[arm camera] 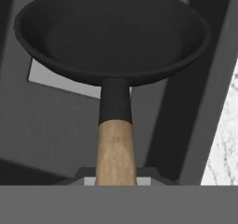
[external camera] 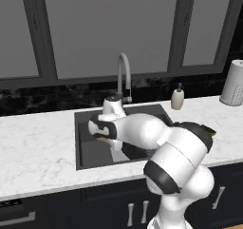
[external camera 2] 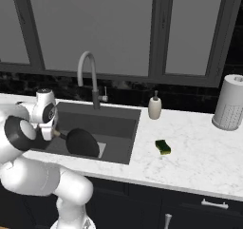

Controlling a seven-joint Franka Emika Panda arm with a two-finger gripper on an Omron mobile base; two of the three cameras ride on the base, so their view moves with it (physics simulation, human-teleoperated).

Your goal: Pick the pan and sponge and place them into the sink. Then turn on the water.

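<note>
The pan (arm camera: 111,32) hangs inside the sink (external camera 2: 121,114), its black bowl over the pale patch on the basin floor and its wooden handle running back into the gripper (arm camera: 116,179), which is clamped on that handle. The sponge (external camera 2: 163,147) lies on the marble countertop (external camera 2: 199,157) to the right of the sink, near the soap dispenser (external camera 2: 154,107), with the faucet (external camera 2: 88,76) arching over the back rim.

no readable text, no labels, no brands, no numbers, no signs anywhere
</note>
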